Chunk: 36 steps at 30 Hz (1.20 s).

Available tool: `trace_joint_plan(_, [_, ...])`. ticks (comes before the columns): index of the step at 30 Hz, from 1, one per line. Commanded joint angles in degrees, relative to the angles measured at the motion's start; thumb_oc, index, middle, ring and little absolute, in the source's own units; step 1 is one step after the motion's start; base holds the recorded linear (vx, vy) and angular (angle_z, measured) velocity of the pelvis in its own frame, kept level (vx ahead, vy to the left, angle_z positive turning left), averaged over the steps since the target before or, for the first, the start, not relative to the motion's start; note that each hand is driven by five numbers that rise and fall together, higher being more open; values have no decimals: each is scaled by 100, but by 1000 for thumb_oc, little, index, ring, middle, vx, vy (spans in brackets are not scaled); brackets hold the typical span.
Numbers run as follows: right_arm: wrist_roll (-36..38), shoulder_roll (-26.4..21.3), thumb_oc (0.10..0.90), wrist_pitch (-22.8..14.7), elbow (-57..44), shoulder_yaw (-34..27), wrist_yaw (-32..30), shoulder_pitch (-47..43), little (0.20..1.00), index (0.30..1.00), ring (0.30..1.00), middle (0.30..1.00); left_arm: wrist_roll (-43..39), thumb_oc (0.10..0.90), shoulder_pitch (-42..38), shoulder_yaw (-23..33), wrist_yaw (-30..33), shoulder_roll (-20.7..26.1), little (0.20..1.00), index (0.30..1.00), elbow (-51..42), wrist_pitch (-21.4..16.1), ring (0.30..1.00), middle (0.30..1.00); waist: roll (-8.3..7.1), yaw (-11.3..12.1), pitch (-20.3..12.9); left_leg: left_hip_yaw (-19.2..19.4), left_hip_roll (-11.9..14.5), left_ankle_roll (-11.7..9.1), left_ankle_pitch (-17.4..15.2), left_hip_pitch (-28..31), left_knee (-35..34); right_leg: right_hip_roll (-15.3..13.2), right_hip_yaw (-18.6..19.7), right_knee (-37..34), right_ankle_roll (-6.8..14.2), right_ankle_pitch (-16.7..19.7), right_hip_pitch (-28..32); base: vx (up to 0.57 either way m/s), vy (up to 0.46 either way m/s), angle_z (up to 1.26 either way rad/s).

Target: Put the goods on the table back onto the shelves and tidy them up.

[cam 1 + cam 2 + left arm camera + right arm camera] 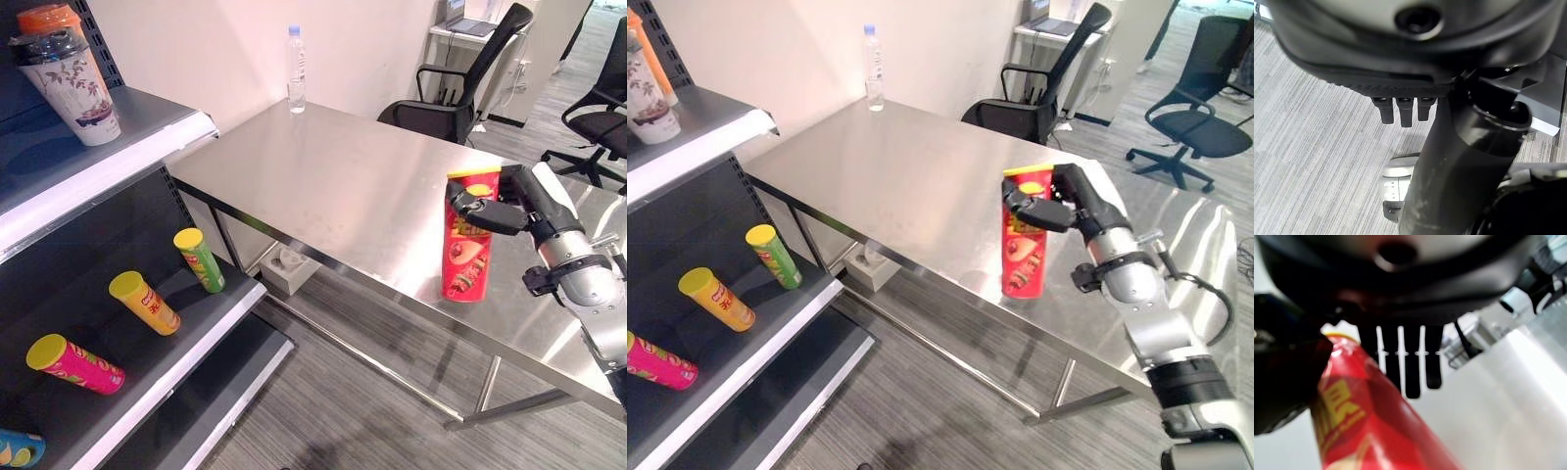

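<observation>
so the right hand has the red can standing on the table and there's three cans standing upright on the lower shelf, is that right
Not quite. The right hand does grip the red can, but holds it tilted above the table; the green can, yellow can and pink can on the lower shelf do stand upright, as the left eye view shows.

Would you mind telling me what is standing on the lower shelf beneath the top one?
On the lower shelf stand a green can, a yellow can and a pink can, each upright. A blue can shows at the picture's edge. The shelf's back part is hidden under the top shelf.
</observation>
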Motion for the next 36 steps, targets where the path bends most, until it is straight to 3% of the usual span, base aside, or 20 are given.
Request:
trace_joint_plan(1, [-96, -169, 400, -701, -834, -1032, -828, -543, 300, 300, 300, 300, 105, 800, -639, 10, 278, 220, 900, 900, 430, -168, 900, 900, -250, 34, -306, 240, -135, -26, -277, 11, 28, -233, 275, 83, 244, -247, 218, -40, 51, 0])
trace_joint_plan(6, [-280, -13, 400, -793, -1319, -1617, -1112, -217, 300, 300, 300, 300, 225, 800, -751, 8, 361, 214, 900, 900, 450, -175, 900, 900, -190, -64, -332, 288, -184, 3, -292, -9, 15, -300, 314, 86, 279, -210, 154, -17, 44, -1])
trace_joint_plan(11, [-620, 461, 400, -1015, -1968, -2335, -1650, 177, 300, 300, 300, 300, 366, 800, -908, 0, 523, 200, 900, 900, 446, -210, 900, 900, -92, -218, -342, 370, -263, 37, -316, -47, 3, -384, 392, 98, 334, -155, 56, -18, 52, -4])
trace_joint_plan(13, [-1223, 811, 400, -1019, -2475, -2613, -1868, 466, 300, 300, 300, 300, 557, 800, -997, -11, 608, 193, 900, 900, 429, -214, 900, 900, -32, -326, -333, 425, -299, 69, -327, -74, 3, -428, 461, 126, 369, -114, -41, -44, 57, -7])
trace_joint_plan(15, [-1490, 924, 400, -1025, -2636, -2641, -1948, 565, 300, 300, 300, 300, 628, 800, -1011, -28, 643, 191, 900, 900, 413, -237, 900, 900, -9, -358, -323, 445, -314, 87, -329, -86, 3, -446, 493, 142, 384, -96, -80, -34, 37, -12])
trace_joint_plan(18, [-2014, 1631, 400, -1108, -3171, -2421, -2045, 931, 300, 300, 300, 300, 888, 800, -1088, -169, 721, 158, 900, 900, 327, -281, 900, 900, 93, -490, -237, 542, -359, 178, -338, -116, 3, -480, 613, 416, 406, -89, -319, -93, 77, -16])
trace_joint_plan(25, [-3069, 1992, 400, -1078, -3591, -1583, -2189, 1451, 300, 300, 300, 300, 934, 800, -1315, -133, 983, 346, 900, 900, -92, -347, 900, 900, 264, -668, 170, 604, -297, 299, -233, -194, 3, -437, 884, 1794, 529, -373, -958, -152, 26, -19])
trace_joint_plan(27, [-3088, 1996, 400, -1078, -3586, -1562, -2204, 1442, 300, 300, 300, 300, 932, 800, -1306, -123, 982, 349, 900, 900, -102, -340, 900, 900, 252, -679, 171, 603, -307, 299, -232, -196, 3, -449, 892, 1858, 530, -407, -990, -151, -42, 2])
trace_joint_plan(28, [-3425, 1940, 400, -1061, -3797, -1418, -2182, 1731, 300, 300, 300, 300, 780, 800, -1435, -20, 1139, 476, 900, 900, -367, -396, 900, 900, 228, -704, 193, 392, -311, 317, -19, -353, 3, -333, 1341, 2638, 498, -444, -978, -264, -105, 14])
trace_joint_plan(31, [-3569, 1833, 400, -1022, -3764, -1492, -2414, 1943, 300, 300, 300, 300, 932, 800, -1294, -135, 1335, 426, 900, 900, -514, -390, 900, 900, 119, -609, 98, 150, -325, 290, 161, -580, 3, -195, 1743, 3096, 420, -480, -818, -211, -143, 79])
trace_joint_plan(33, [-3558, 1870, 400, -1030, -3827, -1537, -2395, 2006, 300, 300, 300, 300, 934, 800, -1261, -171, 1269, 368, 900, 900, -339, -347, 900, 900, 9, -534, 40, 12, -308, 238, 342, -782, 8, -59, 1979, 2954, 375, -498, -693, -254, -254, 80])
trace_joint_plan(35, [-3512, 1916, 400, -1053, -3879, -1604, -2439, 2158, 300, 300, 300, 300, 965, 800, -1274, -163, 1231, 314, 900, 900, -226, -311, 900, 900, -89, -453, 20, -75, -287, 153, 529, -1079, 79, 126, 2096, 2343, 160, -1112, -335, -185, -186, 64])
trace_joint_plan(36, [-3511, 1921, 400, -1056, -3883, -1610, -2438, 2170, 300, 300, 300, 300, 965, 800, -1273, -169, 1231, 317, 900, 900, -222, -314, 900, 900, -96, -470, 22, -96, -296, 151, 528, -1070, 79, 117, 2071, 2314, 156, -1112, -304, -248, -292, 38])
